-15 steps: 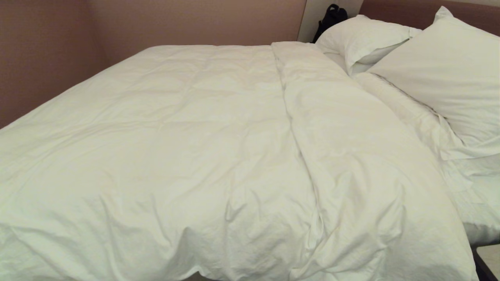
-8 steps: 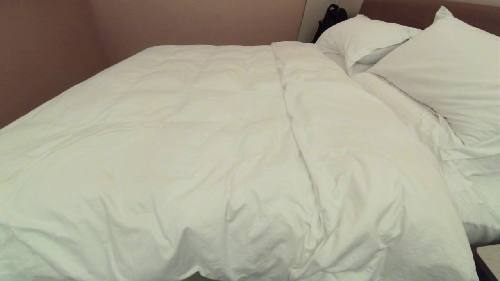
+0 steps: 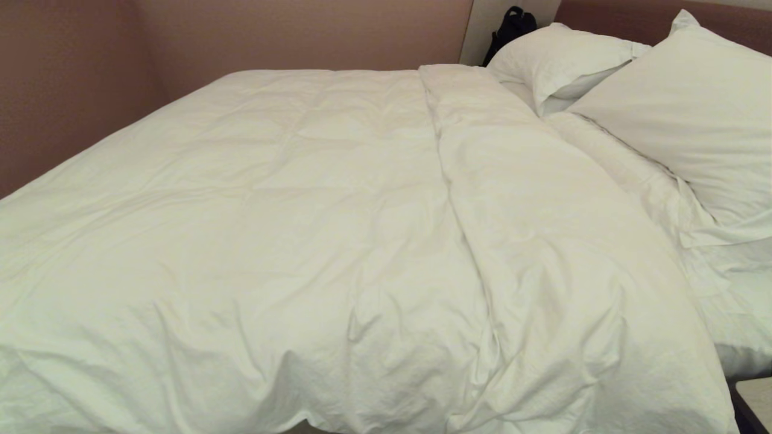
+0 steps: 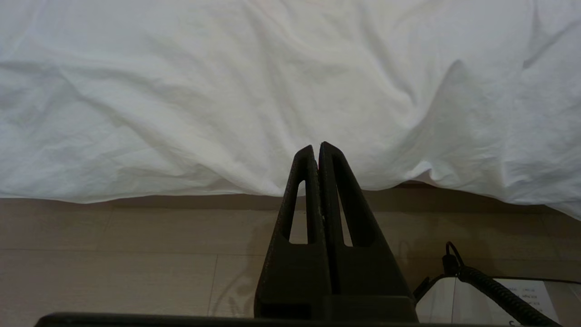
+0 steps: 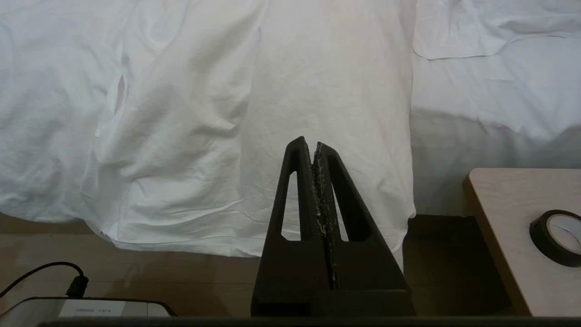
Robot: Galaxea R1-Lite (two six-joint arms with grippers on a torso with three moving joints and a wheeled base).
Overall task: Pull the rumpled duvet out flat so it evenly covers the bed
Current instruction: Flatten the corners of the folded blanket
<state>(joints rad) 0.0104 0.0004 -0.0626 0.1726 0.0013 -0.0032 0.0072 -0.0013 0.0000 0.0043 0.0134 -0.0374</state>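
Head view: we see the duvet [image 3: 338, 241] spread over most of the bed [image 3: 745, 355], reaching the wall side on the left and hanging over the near edge. A long ridge, which we read as a fold, runs from the head end toward the near edge, right of centre; the cloth bunches into wrinkles low in the frame. At the right, a strip of flat sheet [image 3: 733, 301] lies uncovered beside the duvet's edge. Two pillows [image 3: 681, 108] lean at the head end, against the headboard [image 3: 609, 15]. A dark object [image 3: 511, 27] sits in the corner behind the pillows; we cannot tell what it is. Neither arm shows in this view.

Left wrist view: the left gripper [image 4: 317, 147] sits low beside the bed, pointing level at the duvet's hanging hem, fingers pressed together with nothing between them. Its tips stand in front of the cloth; we cannot tell whether they touch it. Pale wood-look floor [image 4: 113, 263] lies under the hem.

Right wrist view: the right gripper [image 5: 307, 143] takes the same pose, clenched and empty, aimed at the duvet's hanging corner near the exposed sheet. A small light table [image 5: 508, 218] stands close by the bed, carrying a roll of black tape [image 5: 556, 236].
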